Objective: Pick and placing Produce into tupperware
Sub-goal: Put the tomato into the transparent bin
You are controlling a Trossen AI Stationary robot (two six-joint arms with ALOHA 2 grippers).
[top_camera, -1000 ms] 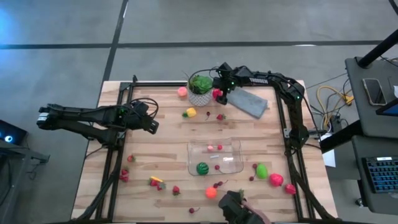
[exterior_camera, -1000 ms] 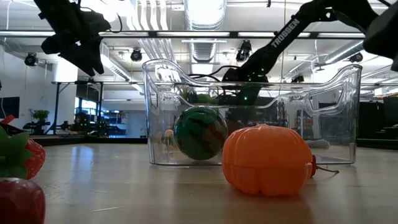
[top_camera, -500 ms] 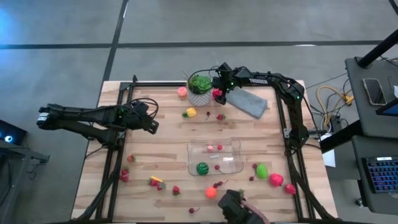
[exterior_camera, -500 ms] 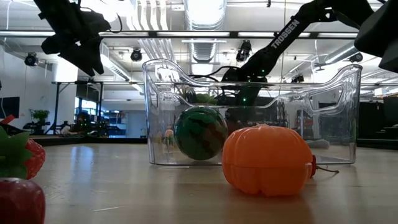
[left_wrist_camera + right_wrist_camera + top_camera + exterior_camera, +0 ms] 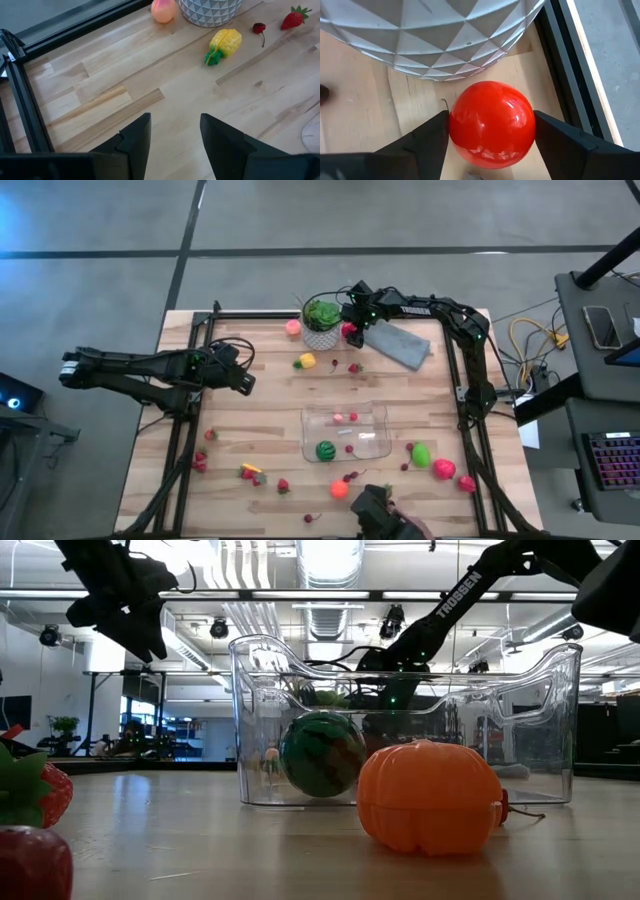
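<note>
Right gripper point(image 5: 350, 330) at the tabletop's far edge, fingers clasped on a red tomato point(image 5: 492, 124) beside the white pot point(image 5: 430, 35), left gripper point(image 5: 175, 132) hung over the left side, fingers narrowly parted and holding nothing, tupperware point(image 5: 375, 442) near the middle of the table, striped melon point(image 5: 325, 450) inside.

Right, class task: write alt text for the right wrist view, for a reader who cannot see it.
A shiny red ball-shaped toy fruit sits between the right gripper's two dark fingers, which touch its sides. Just beyond it stands a white faceted pot on the wooden table.
</note>
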